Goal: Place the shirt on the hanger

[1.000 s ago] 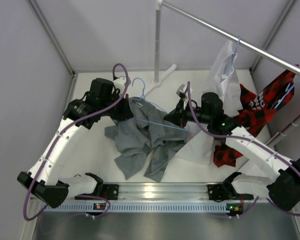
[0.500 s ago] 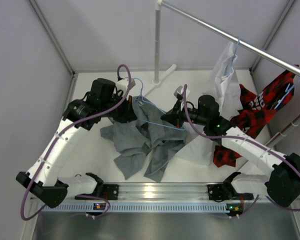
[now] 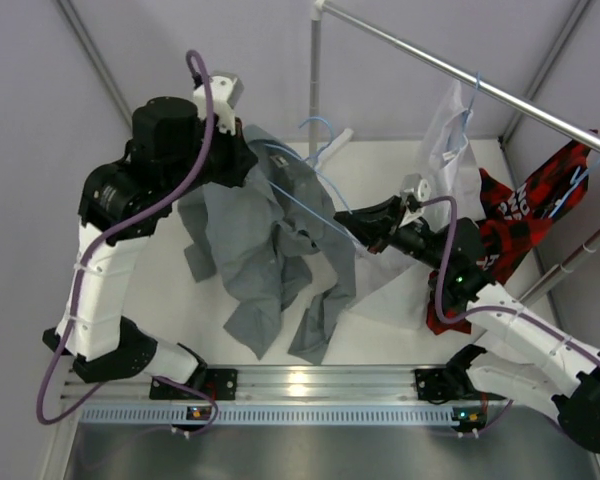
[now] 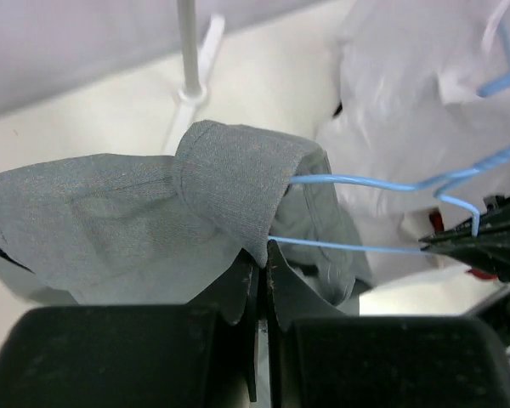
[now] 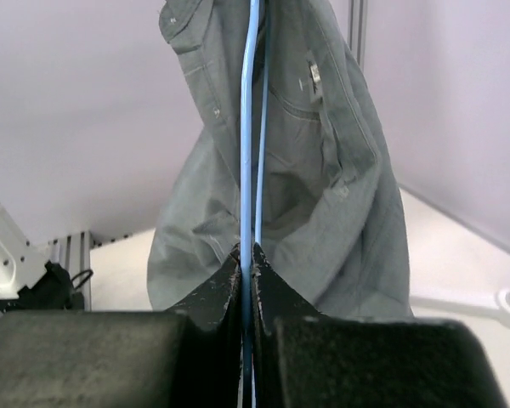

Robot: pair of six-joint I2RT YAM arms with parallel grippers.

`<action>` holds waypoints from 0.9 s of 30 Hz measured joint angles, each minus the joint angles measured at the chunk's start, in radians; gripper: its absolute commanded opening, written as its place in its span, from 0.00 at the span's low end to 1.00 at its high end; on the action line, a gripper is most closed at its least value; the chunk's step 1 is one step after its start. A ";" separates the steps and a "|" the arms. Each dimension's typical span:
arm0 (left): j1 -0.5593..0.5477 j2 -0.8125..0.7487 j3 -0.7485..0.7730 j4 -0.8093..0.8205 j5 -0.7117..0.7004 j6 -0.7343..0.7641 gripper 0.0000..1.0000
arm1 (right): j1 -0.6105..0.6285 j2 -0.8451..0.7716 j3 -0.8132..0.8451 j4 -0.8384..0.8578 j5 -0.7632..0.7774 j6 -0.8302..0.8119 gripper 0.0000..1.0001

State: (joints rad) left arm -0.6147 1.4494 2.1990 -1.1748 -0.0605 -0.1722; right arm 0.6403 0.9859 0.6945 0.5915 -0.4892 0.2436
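- The shirt [image 3: 250, 240] hangs as a long grey bundle, left of the pole [image 3: 315, 80] of the clothes rail and nearer than it. Its lower ends dangle toward the table [image 3: 380, 165] (whether they touch it I cannot tell).
- The right gripper [image 5: 246, 255] sits nearer than the pole and a little to its right. It is clamped tight on the hanger [image 3: 298, 200], with its jaws pressed together on the two thin blue wires at one corner.
- From that corner the hanger slants up and leftward toward the pole, and its other end is tucked inside folded grey fabric.
- The left gripper [image 4: 259, 263] is left of the pole and high over the table. It is pinched closed on a fold of the shirt, just beside the spot where the wires enter the cloth.
- The hanger's hook curls up just in front of the pole.
- Right of the pole, a white shirt [image 3: 445, 135] hangs from the slanting bar [image 3: 450, 70]. A red-and-black garment [image 3: 520, 210] hangs farther right again.
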 measured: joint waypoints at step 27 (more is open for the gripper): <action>-0.151 -0.147 -0.519 0.080 0.103 0.054 0.00 | 0.042 -0.002 -0.198 0.049 0.001 0.006 0.00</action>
State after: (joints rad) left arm -0.7658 1.3022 1.6798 -1.0943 0.0429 -0.1184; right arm 0.6823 0.9844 0.4965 0.6407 -0.4881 0.2497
